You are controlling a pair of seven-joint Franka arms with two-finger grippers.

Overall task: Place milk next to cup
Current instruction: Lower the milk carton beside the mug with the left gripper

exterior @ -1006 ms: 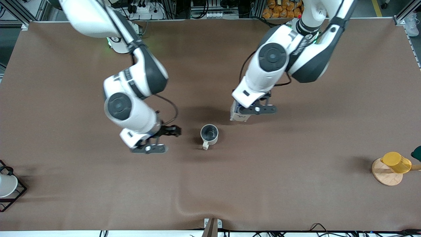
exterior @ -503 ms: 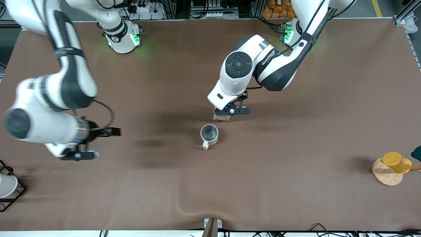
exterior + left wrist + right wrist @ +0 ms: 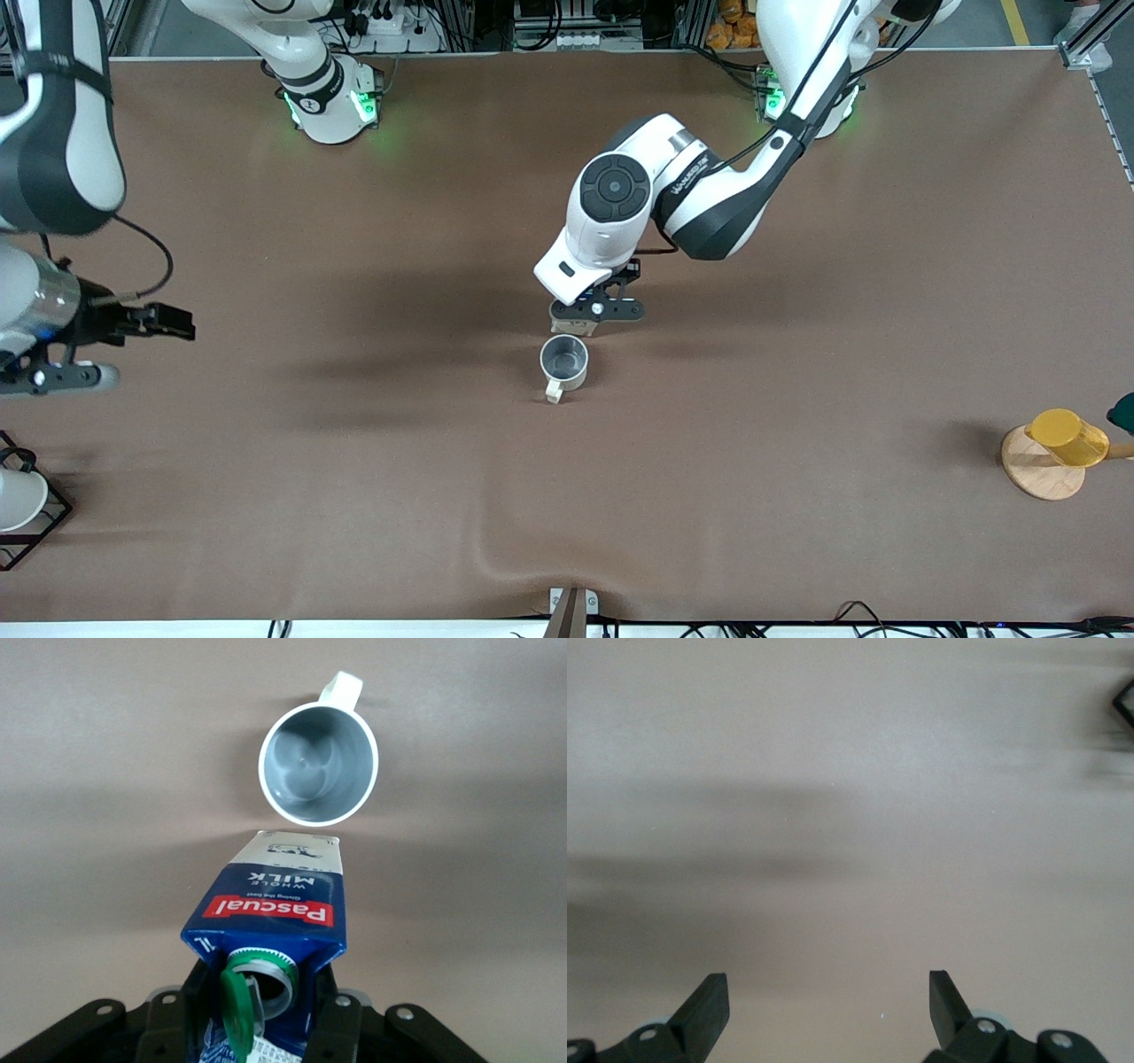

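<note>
Near the middle of the brown table (image 3: 797, 372) stands the cup (image 3: 564, 360), a beige mug with a grey inside, upright, its small loop handle turned toward the front camera. Just above it in the front view, the left gripper (image 3: 592, 312) hangs low with the milk (image 3: 574, 327) clamped between its fingers; only a pale sliver of the carton shows under the hand there, just beside the mug's rim on the side farther from the front camera. From the left wrist view the milk (image 3: 270, 930) is plain: a dark blue gable top with a red label band, a whitish panel below, and a green cap flipped open at the spout, the black fingers (image 3: 341, 1028) pressed on its two sides. The cup (image 3: 319, 762) lies close past the carton's lower edge, and the two do not touch. Off at the right arm's end of the table, the right gripper (image 3: 97, 350) is held above bare cloth, well apart from mug and carton, its fingers (image 3: 709, 1005) spread wide with nothing between them.
</note>
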